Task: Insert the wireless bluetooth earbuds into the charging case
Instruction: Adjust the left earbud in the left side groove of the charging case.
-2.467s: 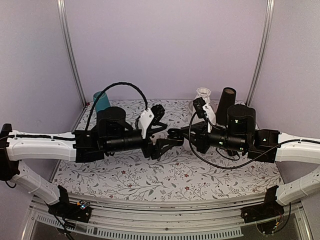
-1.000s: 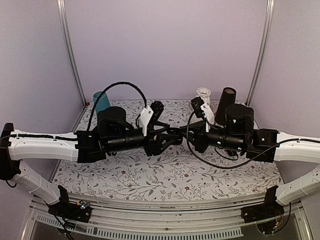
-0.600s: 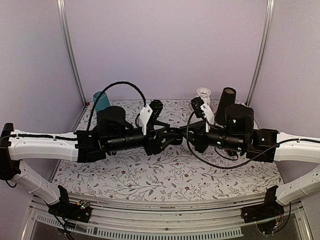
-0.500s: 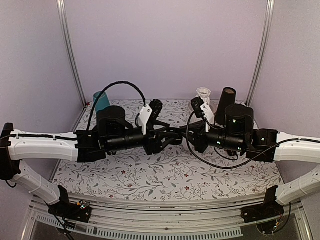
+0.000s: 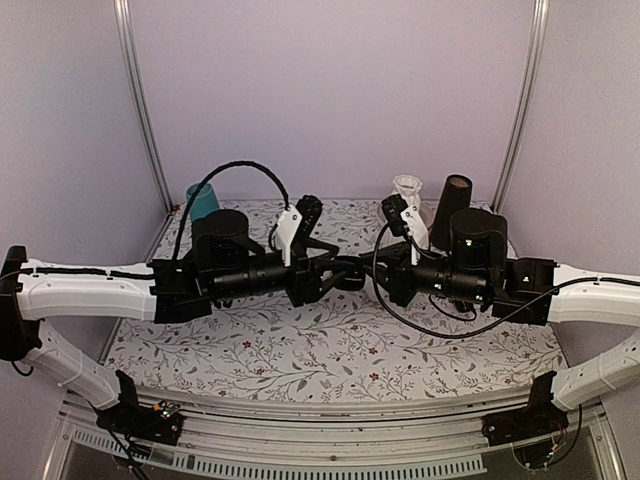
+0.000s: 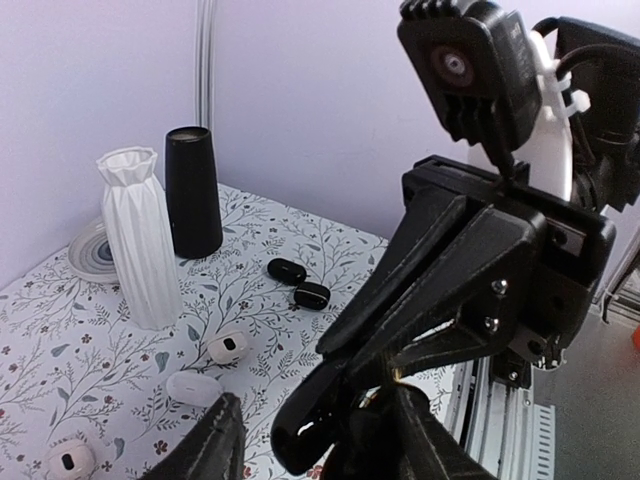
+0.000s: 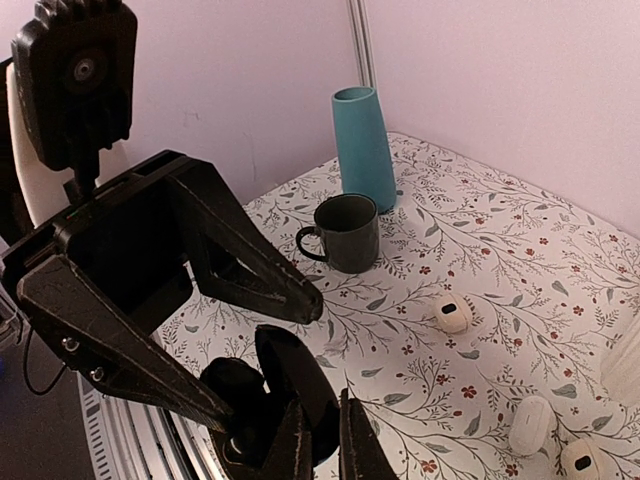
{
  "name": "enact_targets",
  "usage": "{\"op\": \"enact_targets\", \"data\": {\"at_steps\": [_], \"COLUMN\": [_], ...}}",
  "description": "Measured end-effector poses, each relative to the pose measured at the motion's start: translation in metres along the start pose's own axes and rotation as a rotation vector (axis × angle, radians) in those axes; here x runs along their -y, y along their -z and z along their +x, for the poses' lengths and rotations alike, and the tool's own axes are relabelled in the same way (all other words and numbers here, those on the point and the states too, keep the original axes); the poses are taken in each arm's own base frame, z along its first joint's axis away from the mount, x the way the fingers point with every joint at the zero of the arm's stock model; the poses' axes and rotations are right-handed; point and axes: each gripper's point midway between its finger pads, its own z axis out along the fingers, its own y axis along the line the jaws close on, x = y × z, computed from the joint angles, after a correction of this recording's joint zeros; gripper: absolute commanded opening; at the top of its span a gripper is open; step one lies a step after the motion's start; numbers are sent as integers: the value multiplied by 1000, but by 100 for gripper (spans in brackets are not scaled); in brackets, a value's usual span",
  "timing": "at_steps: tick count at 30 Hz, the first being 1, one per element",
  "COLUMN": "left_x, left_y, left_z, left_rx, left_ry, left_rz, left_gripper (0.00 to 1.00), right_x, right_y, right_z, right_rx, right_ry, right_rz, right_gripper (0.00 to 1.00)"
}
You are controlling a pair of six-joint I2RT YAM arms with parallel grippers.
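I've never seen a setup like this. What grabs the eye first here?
The two arms meet nose to nose above the middle of the flowered table, the left gripper and right gripper almost touching. Between them hangs the open glossy black charging case, hinged lid up. Behind stand a teal vase, a dark mug, and a white ribbed vase.

No readable text, label, brand, number or sign shows in any view.

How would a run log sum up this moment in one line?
phase: hands together mid-air | left hand: part open at charging case | right hand: tip at case, grip unclear
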Motion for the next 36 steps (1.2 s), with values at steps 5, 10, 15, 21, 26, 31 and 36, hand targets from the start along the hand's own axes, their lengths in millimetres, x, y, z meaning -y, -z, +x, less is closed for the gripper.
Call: {"op": "enact_targets", "data": {"at_steps": [5,10,15,21,26,31,36], "left_x": [-2,-2,-1,-1,-3,-6,-8], "left_y": [2,4,4,8,10,12,13], "left_z": [1,1,1,-1,-6,-10,-5], "left_rx": [0,1,4,11,27,41,33], "left_ry": [6,9,12,25,38,53,63], "left_rz": [-2,-1,6,14,19,19,21], "left_gripper": [50,50,52,52,52,52,51], "right_x": [0,0,0,0,0,0,0], "right_y": [0,0,0,0,0,0,0], "right_z": [0,0,0,0,0,0,0], "right_rx": [0,0,0,0,0,0,0], "right_ry": [0,0,0,0,0,0,0], "right_rz": [0,0,0,0,0,0,0], "right_gripper": [3,3,3,3,3,3,3]}}
